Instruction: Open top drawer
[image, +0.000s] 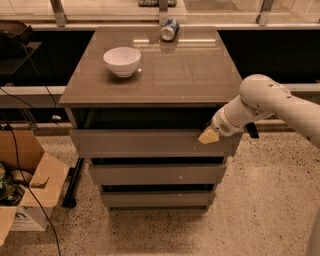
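The gripper (208, 136) sits at the upper right edge of the top drawer (145, 143). Whether it grips anything cannot be told, and the interior lies in shadow.

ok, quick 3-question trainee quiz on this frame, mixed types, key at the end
1. True or false: the white bowl sits on the cabinet top.
2. The gripper is at: A) the upper edge of the top drawer, right end; B) the bowl; C) the bottom drawer.
3. How many drawer fronts are stacked under that top?
Key: 1 true; 2 A; 3 three.
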